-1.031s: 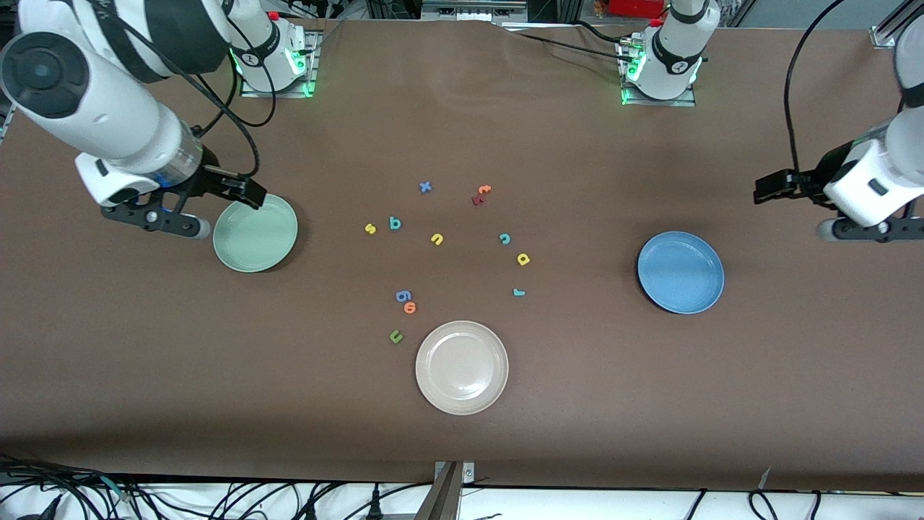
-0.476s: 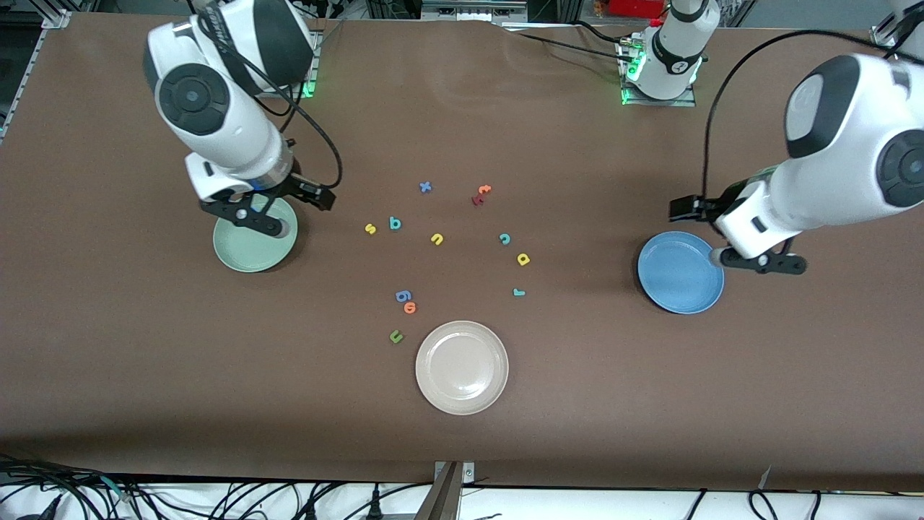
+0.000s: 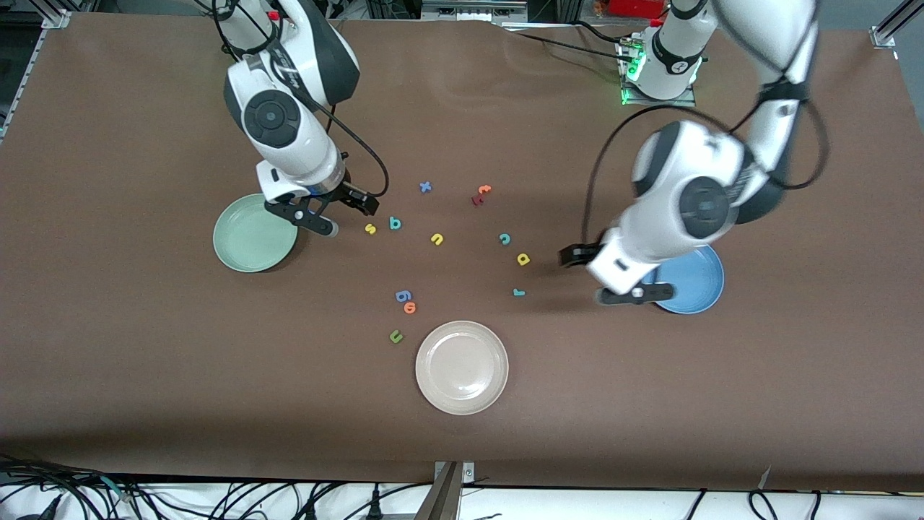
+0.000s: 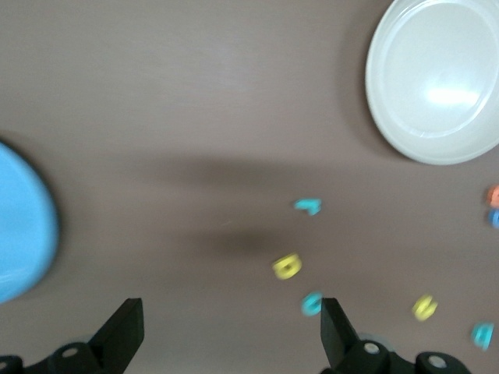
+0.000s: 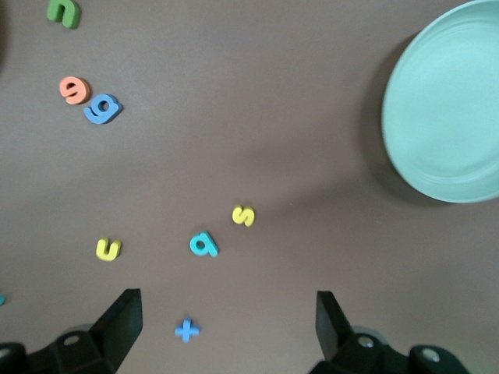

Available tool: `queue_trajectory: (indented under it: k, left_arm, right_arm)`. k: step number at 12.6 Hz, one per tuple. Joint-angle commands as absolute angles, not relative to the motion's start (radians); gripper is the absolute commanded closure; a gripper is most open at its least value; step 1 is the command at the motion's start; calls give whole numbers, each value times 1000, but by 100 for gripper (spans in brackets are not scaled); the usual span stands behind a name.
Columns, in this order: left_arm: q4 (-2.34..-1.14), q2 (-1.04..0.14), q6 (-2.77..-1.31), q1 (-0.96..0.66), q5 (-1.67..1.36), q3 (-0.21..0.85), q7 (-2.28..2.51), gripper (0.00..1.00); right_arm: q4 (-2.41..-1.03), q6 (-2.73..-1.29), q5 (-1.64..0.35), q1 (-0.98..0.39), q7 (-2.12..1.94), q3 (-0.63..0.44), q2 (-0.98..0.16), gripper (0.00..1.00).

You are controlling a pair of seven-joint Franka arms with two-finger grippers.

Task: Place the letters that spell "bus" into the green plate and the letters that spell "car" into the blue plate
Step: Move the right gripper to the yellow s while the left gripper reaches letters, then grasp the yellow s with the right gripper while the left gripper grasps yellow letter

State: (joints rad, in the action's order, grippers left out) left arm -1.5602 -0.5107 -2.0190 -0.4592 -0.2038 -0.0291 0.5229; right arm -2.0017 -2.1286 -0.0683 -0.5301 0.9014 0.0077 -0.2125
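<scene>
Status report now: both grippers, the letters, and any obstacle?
Left gripper open, by blue plate. Right gripper open, between green plate and yellow "s". All letters on table, nothing blocking.

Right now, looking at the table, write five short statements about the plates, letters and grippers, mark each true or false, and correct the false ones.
1. The green plate holds no letters. True.
2. The yellow "s" lies in the blue plate. False: it lies on the table beside the teal "b".
3. The right gripper is open. True.
4. The left gripper holds the teal "r". False: it is open and holds nothing.
5. The beige-white plate holds the orange "o". False: that plate holds nothing.
</scene>
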Motion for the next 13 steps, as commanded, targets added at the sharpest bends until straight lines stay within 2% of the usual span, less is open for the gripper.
queue_trajectory:
  k: [1,3,5,9,13]
  left_arm:
    - [-1560,-580,-2126,-520,-210,-44,632,0]
    - [-1618,-603,-2244,-561,-209,-46,687,0]
    - [-1701,-603,-2344,-600,-204,-48,695,0]
    - [-1732,-644,-2420,-638,-86,-46,823,0]
    - [-1746,-672,-2430,-658,-71,-46,830,1]
  right_arm:
    - [-2123,-2270,-48,-528,904,8,-213,2]
    - [-2158,-2316,-37,-529,905,8,-239,2]
    - [-2203,-2432,-37,-528,911,8,-271,2]
    - [-2209,-2588,-38,-531,942,9,-368,3]
    - [-2212,-2595,-38,-555,983,9,-393,9]
